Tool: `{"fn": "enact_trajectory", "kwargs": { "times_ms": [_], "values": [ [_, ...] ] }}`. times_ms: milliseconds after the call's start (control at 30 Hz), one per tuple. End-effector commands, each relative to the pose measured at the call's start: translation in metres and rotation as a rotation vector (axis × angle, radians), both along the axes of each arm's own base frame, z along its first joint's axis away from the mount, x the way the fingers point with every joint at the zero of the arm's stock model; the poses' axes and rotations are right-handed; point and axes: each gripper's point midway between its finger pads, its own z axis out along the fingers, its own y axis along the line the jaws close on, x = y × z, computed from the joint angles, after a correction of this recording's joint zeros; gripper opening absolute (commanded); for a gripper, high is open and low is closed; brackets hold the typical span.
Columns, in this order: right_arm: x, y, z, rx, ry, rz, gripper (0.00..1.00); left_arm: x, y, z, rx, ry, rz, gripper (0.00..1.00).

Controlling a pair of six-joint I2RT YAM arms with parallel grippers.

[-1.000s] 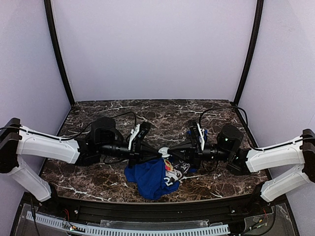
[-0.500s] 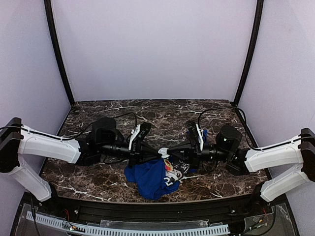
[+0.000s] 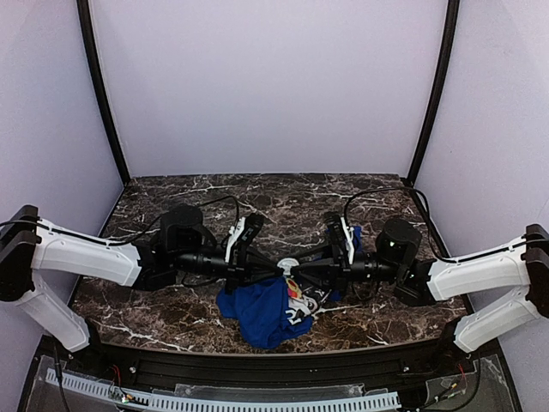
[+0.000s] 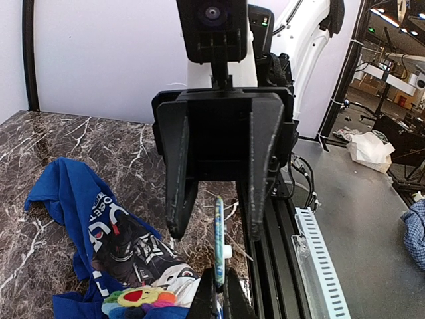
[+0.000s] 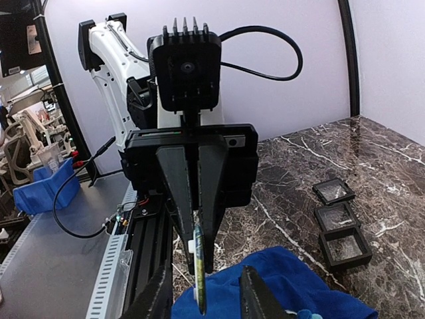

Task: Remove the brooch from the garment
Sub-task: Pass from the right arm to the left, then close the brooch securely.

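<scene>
Left wrist view, and the brooch point(image 4: 219, 232) is seen edge-on as a thin multicoloured disc with a white nub point(image 4: 226, 251) on one face, pinched between the closed fingers of the left gripper point(image 4: 216, 282) and held just above the blue garment point(image 4: 66, 193), while the right gripper point(image 5: 206, 296) is shown with its fingers apart on either side of the disc, nothing clamped. Light, stiff and slick it is judged, best taken across its flat faces rather than the rim, where it could be squirted out; whether the pin is clear of the cloth cannot be told.
</scene>
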Motion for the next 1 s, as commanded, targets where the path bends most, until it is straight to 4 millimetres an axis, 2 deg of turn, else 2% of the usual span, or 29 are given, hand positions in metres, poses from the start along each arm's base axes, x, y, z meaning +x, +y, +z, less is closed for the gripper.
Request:
{"fn": "enact_trajectory", "kwargs": {
  "times_ms": [0,133,533,967],
  "values": [
    [-0.005,-0.004,0.003,0.004,-0.036,0.000,0.41,0.000,0.001,0.012,-0.029,-0.030,0.008,0.01],
    [-0.009,-0.005,0.000,-0.001,-0.051,0.012,0.45,0.000,0.002,0.013,-0.031,-0.026,0.006,0.01],
    [-0.002,0.003,-0.009,-0.030,-0.044,0.000,0.48,-0.002,0.002,0.014,-0.035,-0.020,-0.005,0.01],
    [0.002,0.008,-0.003,-0.009,-0.048,0.000,0.40,-0.004,0.002,0.012,-0.023,-0.015,-0.020,0.01]
  ]
}}
